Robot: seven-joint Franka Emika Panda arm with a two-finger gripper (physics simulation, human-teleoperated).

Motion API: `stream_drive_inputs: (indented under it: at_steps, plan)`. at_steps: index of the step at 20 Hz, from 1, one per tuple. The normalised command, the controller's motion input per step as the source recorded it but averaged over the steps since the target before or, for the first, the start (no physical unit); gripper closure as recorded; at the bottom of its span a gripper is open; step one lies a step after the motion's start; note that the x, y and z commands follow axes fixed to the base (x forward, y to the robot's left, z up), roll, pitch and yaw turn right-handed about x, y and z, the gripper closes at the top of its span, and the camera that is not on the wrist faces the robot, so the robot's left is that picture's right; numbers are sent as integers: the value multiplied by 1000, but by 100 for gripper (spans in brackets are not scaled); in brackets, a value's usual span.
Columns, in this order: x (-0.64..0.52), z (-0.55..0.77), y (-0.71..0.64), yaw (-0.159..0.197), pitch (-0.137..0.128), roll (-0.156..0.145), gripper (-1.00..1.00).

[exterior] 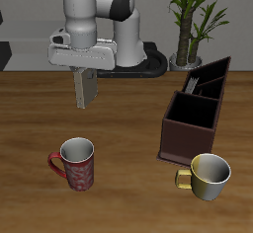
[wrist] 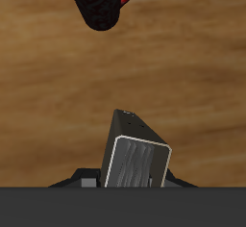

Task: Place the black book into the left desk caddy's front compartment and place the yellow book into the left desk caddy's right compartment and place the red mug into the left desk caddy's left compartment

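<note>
While the claw [exterior: 85, 103] hangs above the bench [exterior: 30, 118], it pinches the black book [exterior: 85, 87] upright between its fingers, clear of the wood; the wrist view shows that book's pale ridged edge [wrist: 136, 163] framed by a dark cover. At about 6 o'clock from the claw, nearer the bench's front edge, the red mug [exterior: 77, 164] stands upright with its grey inside showing nothing in it. The left desk caddy [exterior: 194, 114] sits at about 3 o'clock from the claw, a dark brown box with black inner walls. Something pale lies in its rear section, too small to identify; its large square section looks bare. A yellow-gold mug [exterior: 210, 176] stands just in front of the caddy.
</note>
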Motion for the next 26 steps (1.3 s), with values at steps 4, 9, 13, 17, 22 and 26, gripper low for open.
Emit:
stream_drive_inputs:
  at_steps: [4,9,13,17,22,26]
  plan:
    - [162,691,545,10,-42,25,100]
    - [191,722,571,23,-59,7,100]
    - [213,481,531,13,-9,-22,100]
    - [350,421,797,20,54,-33,100]
    - [388,223,605,56,42,1,100]
    - [283,115,429,10,22,-12,100]
